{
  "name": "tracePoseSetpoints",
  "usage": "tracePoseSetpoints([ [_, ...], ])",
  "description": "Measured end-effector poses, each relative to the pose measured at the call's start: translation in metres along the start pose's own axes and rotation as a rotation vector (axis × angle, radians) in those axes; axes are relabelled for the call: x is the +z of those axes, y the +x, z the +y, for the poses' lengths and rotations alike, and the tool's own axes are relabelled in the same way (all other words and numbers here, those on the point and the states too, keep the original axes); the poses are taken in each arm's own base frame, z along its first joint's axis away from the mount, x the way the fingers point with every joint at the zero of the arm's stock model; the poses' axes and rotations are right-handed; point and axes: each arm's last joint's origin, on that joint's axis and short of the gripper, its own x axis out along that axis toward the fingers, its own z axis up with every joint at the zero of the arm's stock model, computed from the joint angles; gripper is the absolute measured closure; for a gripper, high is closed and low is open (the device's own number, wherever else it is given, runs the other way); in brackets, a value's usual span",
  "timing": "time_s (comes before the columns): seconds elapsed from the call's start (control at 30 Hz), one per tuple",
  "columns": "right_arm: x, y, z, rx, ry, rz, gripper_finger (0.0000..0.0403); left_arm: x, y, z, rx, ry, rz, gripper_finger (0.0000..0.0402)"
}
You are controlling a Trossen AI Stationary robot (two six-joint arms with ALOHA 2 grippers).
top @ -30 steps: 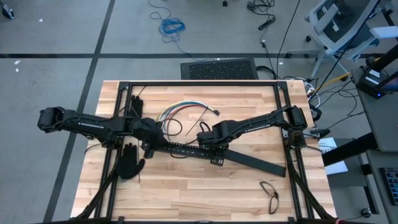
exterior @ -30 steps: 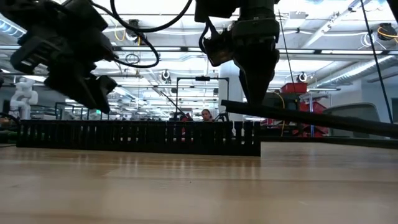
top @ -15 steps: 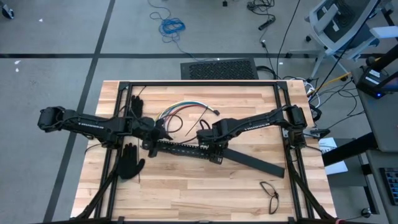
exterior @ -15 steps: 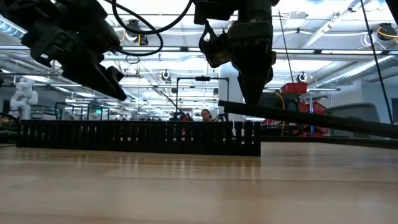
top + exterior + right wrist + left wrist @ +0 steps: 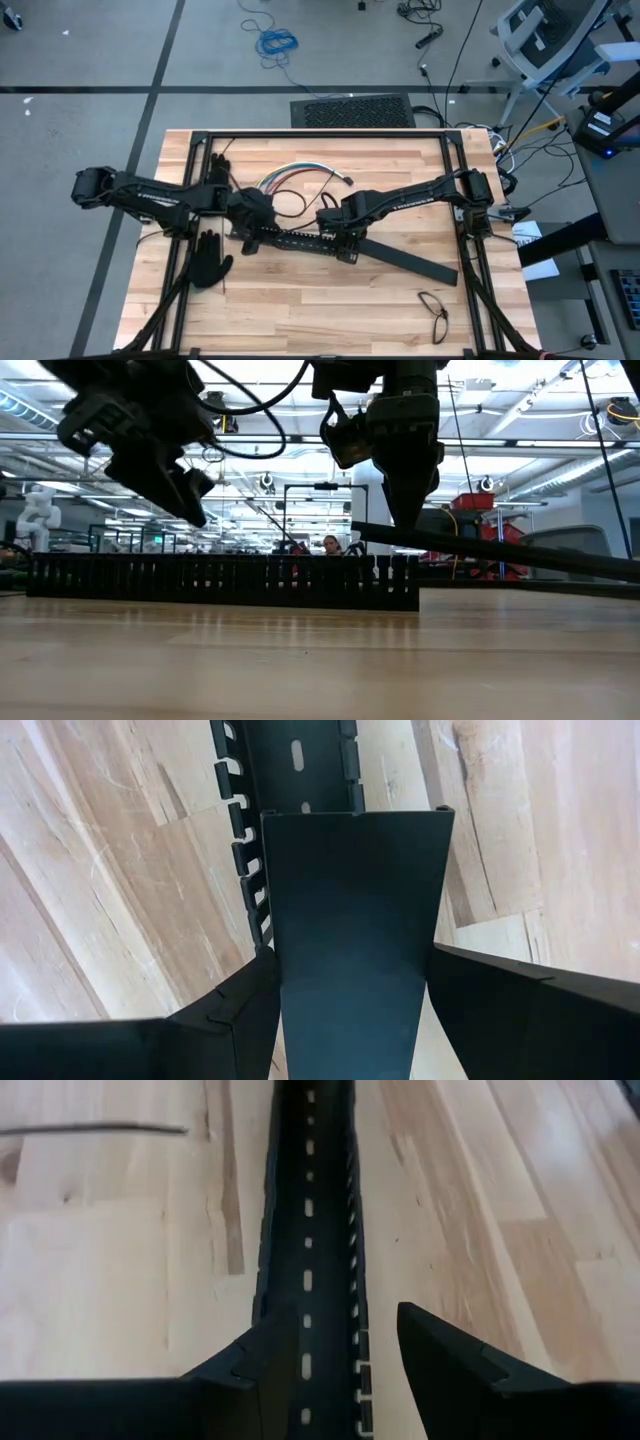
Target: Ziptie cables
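The cables [image 5: 300, 178] lie loose at the table's [image 5: 300, 310] twelve o'clock side. Just toward six o'clock, the left gripper [image 5: 345, 1350] hovers open over the slotted bar [image 5: 290, 240]. The right gripper [image 5: 350, 990] clamps a flat black bar [image 5: 350, 920].

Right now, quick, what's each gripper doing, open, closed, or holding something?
Left gripper: open, empty, over the long black slotted plastic channel.
Right gripper: shut on the flat black plastic cover strip.
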Motion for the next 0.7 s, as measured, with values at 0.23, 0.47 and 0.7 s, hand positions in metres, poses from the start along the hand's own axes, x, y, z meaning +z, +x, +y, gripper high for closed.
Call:
tracePoseSetpoints([
  [0.23,0.000,0.000,0.000,0.000,0.000,0.001,0.0190,0.003,0.000,0.000,-0.007,0.021,0.117,0.0207],
  [0.47,-0.003,0.000,0.000,-0.010,-0.001,0.023,0.0190,0.019,0.000,0.004,0.085,0.127,-0.039,0.0180],
  [0.7,-0.010,-0.006,0.003,0.006,-0.040,0.059,0.0190,0.018,0.013,0.009,0.138,0.157,-0.018,0.0180],
])
